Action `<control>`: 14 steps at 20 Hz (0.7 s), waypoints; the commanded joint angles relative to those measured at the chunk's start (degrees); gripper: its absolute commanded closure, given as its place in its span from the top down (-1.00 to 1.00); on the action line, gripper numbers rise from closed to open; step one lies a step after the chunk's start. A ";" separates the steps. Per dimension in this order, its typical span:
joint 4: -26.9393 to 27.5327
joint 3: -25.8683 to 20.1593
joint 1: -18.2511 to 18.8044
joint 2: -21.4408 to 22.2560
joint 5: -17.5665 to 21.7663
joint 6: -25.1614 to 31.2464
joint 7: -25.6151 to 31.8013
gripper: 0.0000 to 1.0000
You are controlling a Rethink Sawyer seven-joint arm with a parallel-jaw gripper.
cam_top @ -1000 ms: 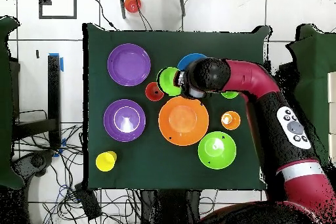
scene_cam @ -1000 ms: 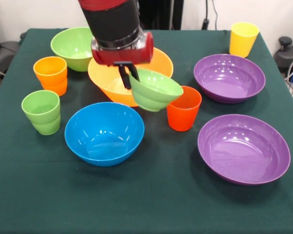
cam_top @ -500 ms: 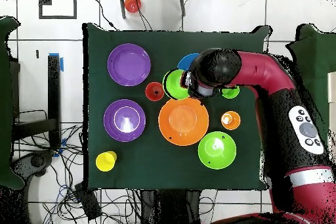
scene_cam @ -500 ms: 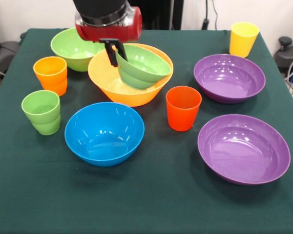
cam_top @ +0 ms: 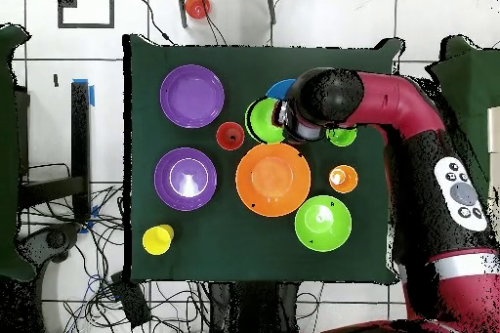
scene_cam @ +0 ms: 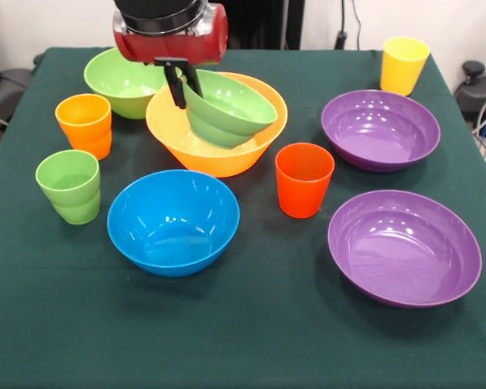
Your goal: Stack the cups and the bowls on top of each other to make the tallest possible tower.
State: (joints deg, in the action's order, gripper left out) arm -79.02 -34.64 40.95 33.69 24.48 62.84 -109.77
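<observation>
**Small green bowl held up in front of the orange bowl**

While the arm (cam_top: 420, 144) reached across the table (scene_cam: 251, 340), we saw its gripper (scene_cam: 181, 81) pinching the rim of the small green bowl (scene_cam: 229, 107), one finger inside and one outside. That bowl hung tilted high above the table, in front of the big orange bowl (scene_cam: 178, 130). Two purple bowls (scene_cam: 403, 245) sat apart at one side, the blue bowl (scene_cam: 172, 220) lay near the front edge, and the medium green bowl (scene_cam: 117, 77) stood just behind the orange one. We found the cups scattered singly: red cup (scene_cam: 304, 180), green cup (scene_cam: 68, 185), orange cup (scene_cam: 84, 124), yellow cup (scene_cam: 403, 64).
</observation>
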 commanded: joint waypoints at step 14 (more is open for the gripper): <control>-3.33 -0.94 1.08 -13.26 2.16 -20.45 5.75 -1.00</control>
State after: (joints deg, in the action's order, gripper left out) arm -79.24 -35.08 41.88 26.16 24.64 46.29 -109.77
